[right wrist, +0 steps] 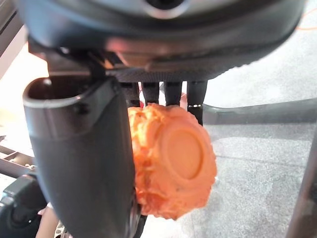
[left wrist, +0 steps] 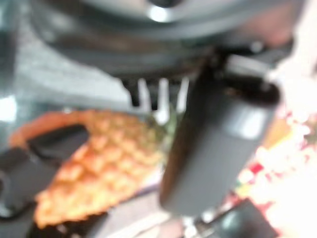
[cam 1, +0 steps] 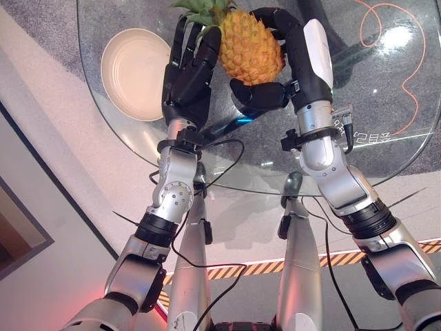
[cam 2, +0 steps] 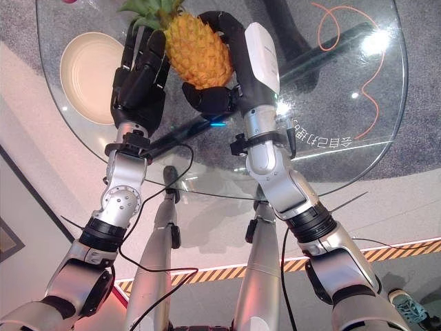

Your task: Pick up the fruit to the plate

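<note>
My right hand (cam 1: 289, 65) curls its fingers (cam 1: 272, 17) round the pineapple (cam 1: 249, 45) above the glass bench (cam 1: 386, 89); my left hand (cam 1: 189, 69) braces its other flank, fingers straight. Plate (cam 1: 134, 72) lies left. Likely heavy, stiff, rough-skinned: grip the body, not the leaves.

The pineapple (cam 1: 249, 47) is boxed in on both sides: the left robot hand (cam 1: 189, 69) lies against one flank with fingers fairly straight, and the right robot hand (cam 1: 293, 58) curls round the other flank and over the far side, its thumb under the near end. Seen from above, the left robot hand overlaps the plate's right edge. The plate carries nothing and sits near the desk's left rim. To the right of the right robot hand the desk is open; an orange cord (cam 1: 408, 76) shows there, whether on or beneath the glass cannot be told.
</note>
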